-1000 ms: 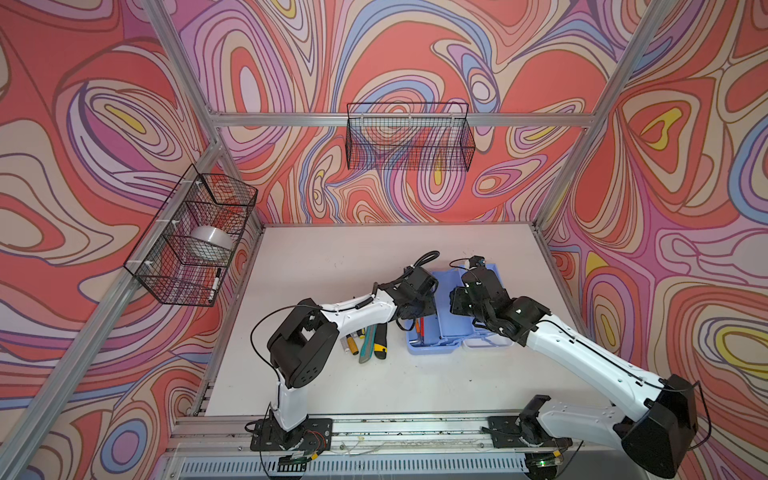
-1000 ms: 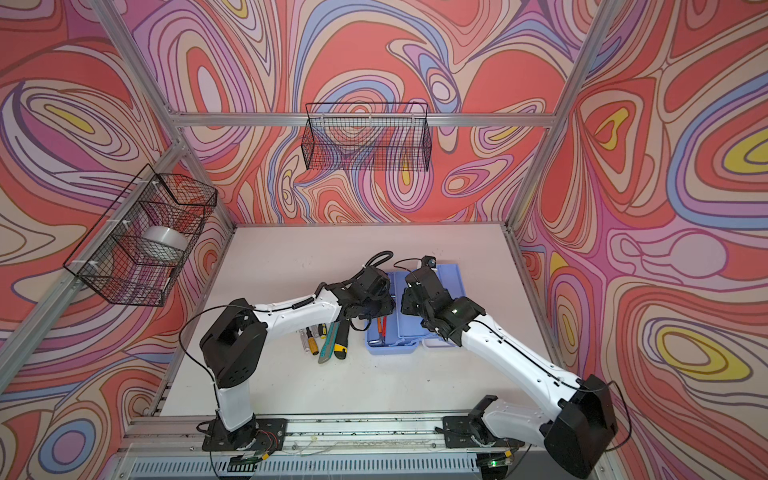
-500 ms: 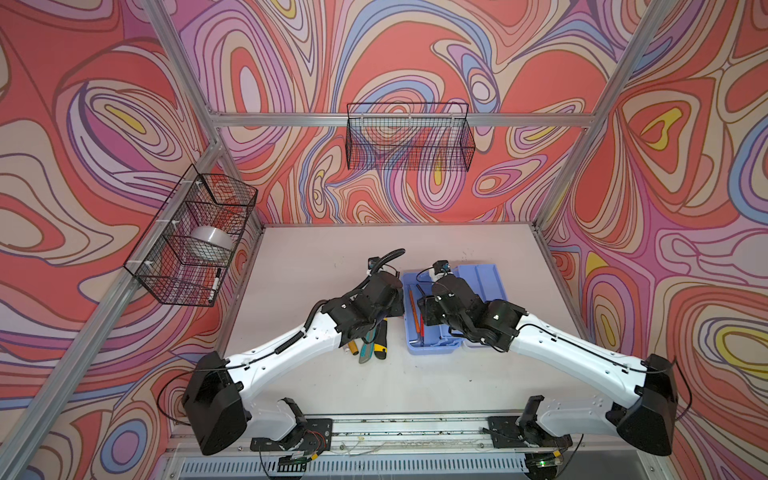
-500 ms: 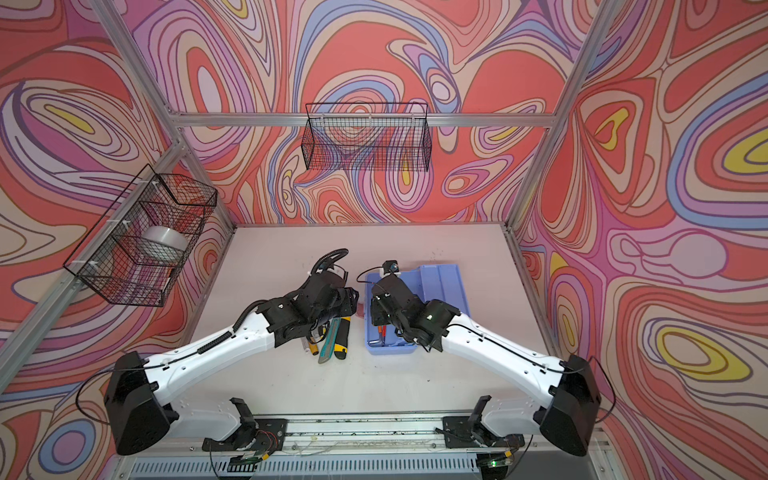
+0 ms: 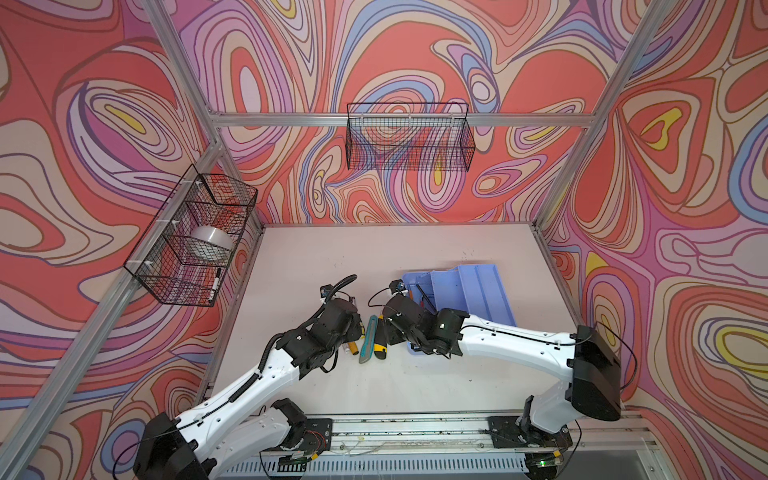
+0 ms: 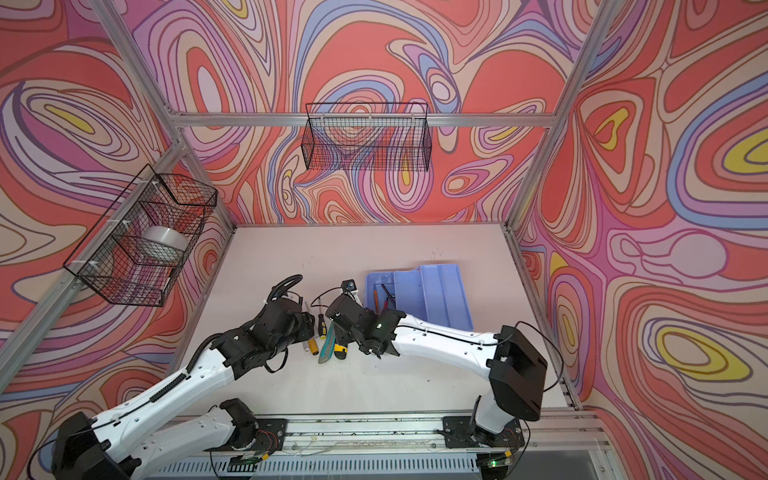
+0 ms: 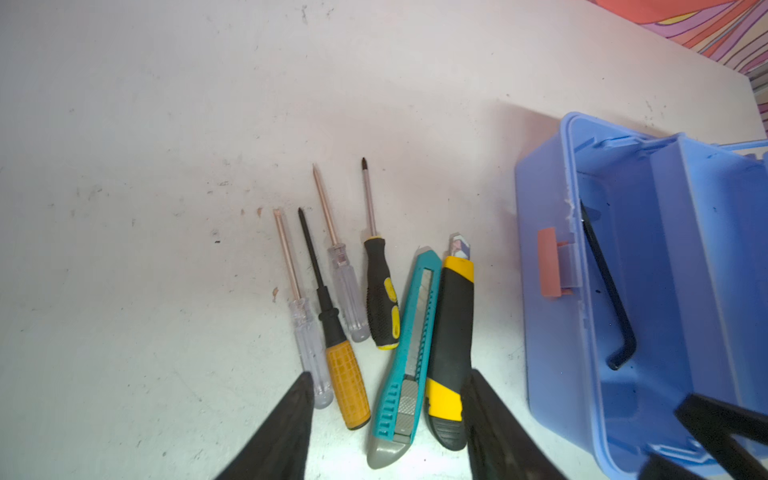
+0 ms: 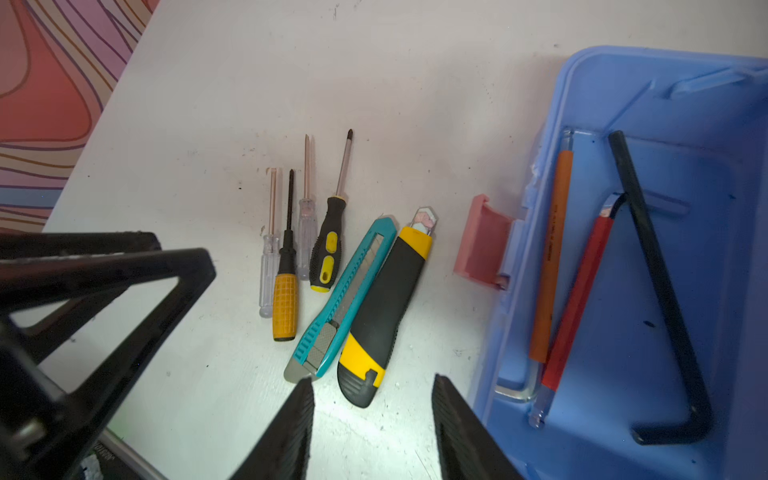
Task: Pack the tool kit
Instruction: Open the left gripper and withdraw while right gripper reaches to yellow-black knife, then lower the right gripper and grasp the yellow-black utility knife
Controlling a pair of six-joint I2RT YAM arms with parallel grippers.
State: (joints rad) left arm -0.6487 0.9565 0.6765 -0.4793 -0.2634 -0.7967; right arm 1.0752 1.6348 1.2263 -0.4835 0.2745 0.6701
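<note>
Both top views put the open light-blue plastic tool box (image 5: pixel 469 291) just right of the teal plastic utility knife (image 5: pixel 368 340); the left wrist view shows the left gripper (image 7: pixel 386 382) parted and empty above that knife, which I'd pinch alone across its handle; the right wrist view shows the right gripper (image 8: pixel 372 386) also parted and empty, and alone reveals an orange-sleeved hex key (image 8: pixel 550 257) lying in the box.

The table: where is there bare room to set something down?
Bare: the far half of the table, between the back wall and the blue box; also the near strip before the rail. Crowded: the middle, where screwdrivers and utility knives lie beside the box.
</note>
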